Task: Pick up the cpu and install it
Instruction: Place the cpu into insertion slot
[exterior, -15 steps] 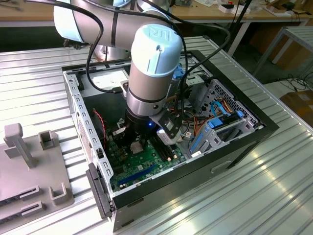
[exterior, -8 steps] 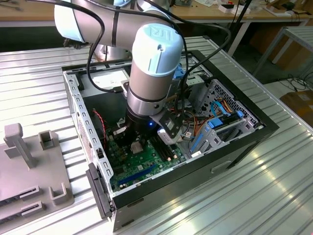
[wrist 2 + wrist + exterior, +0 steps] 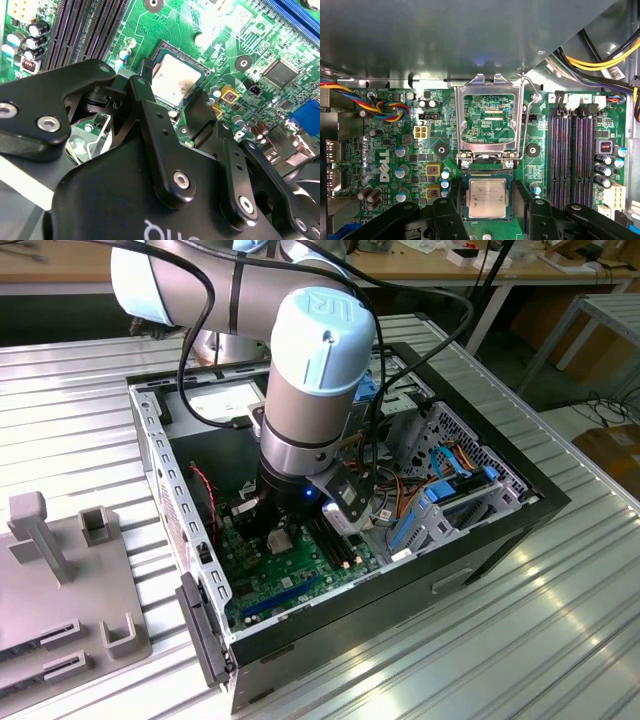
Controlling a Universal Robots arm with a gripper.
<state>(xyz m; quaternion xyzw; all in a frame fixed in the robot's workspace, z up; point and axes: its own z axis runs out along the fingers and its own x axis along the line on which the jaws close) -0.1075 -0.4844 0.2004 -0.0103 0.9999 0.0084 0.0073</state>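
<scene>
Arm (image 3: 300,410): silver-grey cylindrical segments with pale blue round end caps, the nearest cap bearing a grey embossed mark; black cables (image 3: 182,365) loop along the joints. Pincer (image 3: 173,95): matte black linkage bars and housing, silver screw heads at the pivots, partial white marking on the housing

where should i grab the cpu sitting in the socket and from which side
Probably by two opposite thin edges of the cpu, coming straight down from above. It lies flat in its socket, metal top up, so only the edges offer a pinch. Choose the edge facing the memory slots and the one opposite: the open socket frame hinges beside a third edge and crowds it.
</scene>
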